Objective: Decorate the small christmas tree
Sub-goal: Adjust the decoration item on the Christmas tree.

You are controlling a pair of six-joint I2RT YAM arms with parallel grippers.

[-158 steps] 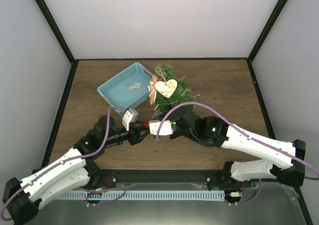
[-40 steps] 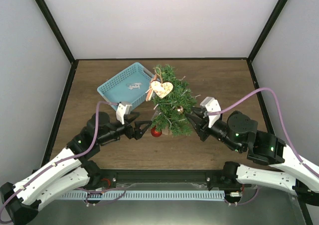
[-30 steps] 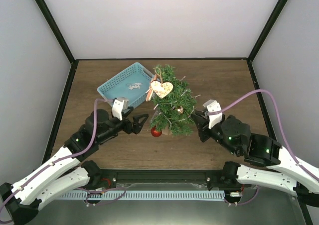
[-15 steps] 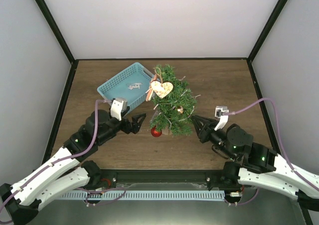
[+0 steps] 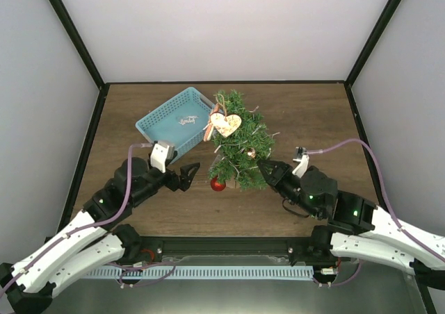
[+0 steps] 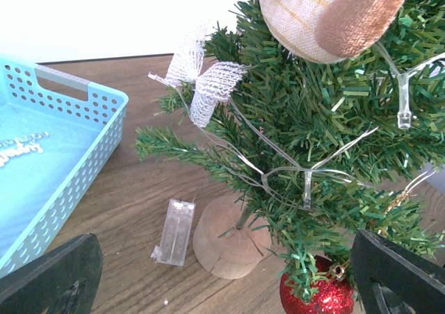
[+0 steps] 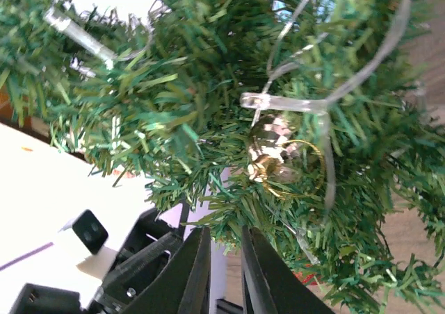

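The small christmas tree (image 5: 240, 144) stands mid-table on a round wooden base (image 6: 229, 241). It carries a wooden heart (image 5: 225, 124), a red glitter ball (image 5: 217, 184), a gold bell (image 7: 268, 162), a white mesh ribbon (image 6: 205, 85) and a string of clear lights (image 7: 278, 103). My left gripper (image 5: 189, 173) is wide open just left of the tree and raised, holding nothing. My right gripper (image 5: 266, 168) points into the lower right branches. Its jaws stand a narrow gap apart, with needle tips at their mouth (image 7: 226, 234) and the bell just above. I see nothing gripped.
A light-blue basket (image 5: 174, 119) sits left of the tree with a small silvery ornament (image 5: 185, 120) inside. A clear battery box (image 6: 174, 232) lies on the table beside the tree's base. Black frame rails border the table on every side.
My left gripper has drawn back a little from the tree. My right arm has swung round and brought its gripper in against the lower right branches, its jaws a little wider.
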